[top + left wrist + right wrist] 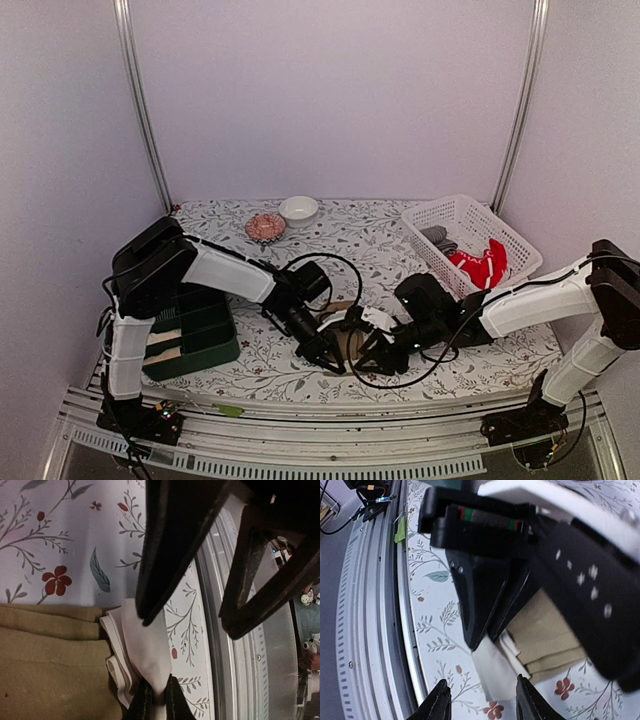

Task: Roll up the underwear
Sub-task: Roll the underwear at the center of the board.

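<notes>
The khaki-tan underwear (349, 340) lies folded on the flowered cloth near the front edge. It also shows in the left wrist view (45, 665) and the right wrist view (545, 630). A cream-white layer (145, 650) sticks out from its front side. My left gripper (157, 684) is shut on this cream layer. My right gripper (482, 696) is open, one finger on each side of the same cream layer (495, 672), just to the right of the left gripper's fingers (480, 600). In the top view the left gripper (330, 358) and the right gripper (372, 352) meet at the garment.
A white basket (520, 245) at the back right holds a bright red garment (483, 265) and a grey one (437, 238). A green box (200, 340) stands at the left. A white bowl (298, 209) and a pink item (265, 226) sit at the back. The metal front rail (375, 630) is close.
</notes>
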Controlling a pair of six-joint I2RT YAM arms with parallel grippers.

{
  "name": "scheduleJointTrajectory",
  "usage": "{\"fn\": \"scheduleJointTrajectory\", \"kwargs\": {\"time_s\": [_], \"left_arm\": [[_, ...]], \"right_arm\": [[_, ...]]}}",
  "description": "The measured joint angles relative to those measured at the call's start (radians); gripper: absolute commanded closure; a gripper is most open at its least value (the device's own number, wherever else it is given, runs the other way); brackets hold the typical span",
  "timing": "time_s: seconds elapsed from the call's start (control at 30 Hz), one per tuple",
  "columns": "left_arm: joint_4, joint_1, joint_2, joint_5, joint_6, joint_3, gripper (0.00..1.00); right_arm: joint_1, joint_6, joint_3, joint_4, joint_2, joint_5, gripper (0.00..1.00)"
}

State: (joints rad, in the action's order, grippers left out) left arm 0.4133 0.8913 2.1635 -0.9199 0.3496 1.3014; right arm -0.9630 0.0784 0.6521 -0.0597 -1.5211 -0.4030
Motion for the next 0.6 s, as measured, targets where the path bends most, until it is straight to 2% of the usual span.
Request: {"fn": "scheduleJointTrajectory", "kwargs": {"time_s": [0.3,0.6], "left_arm": [[0.022,-0.018,0.006,-0.028,-0.002,-0.003,1.00],[0.024,-0.027,0.000,-0.051,-0.006,-0.030,1.00]], "right_arm": [[-0.012,0.158,0.141,0.013,-0.172,0.005,0.57],[-0.059,0.227,0.158,0.028,-0.203,-0.024,0.56]]}}
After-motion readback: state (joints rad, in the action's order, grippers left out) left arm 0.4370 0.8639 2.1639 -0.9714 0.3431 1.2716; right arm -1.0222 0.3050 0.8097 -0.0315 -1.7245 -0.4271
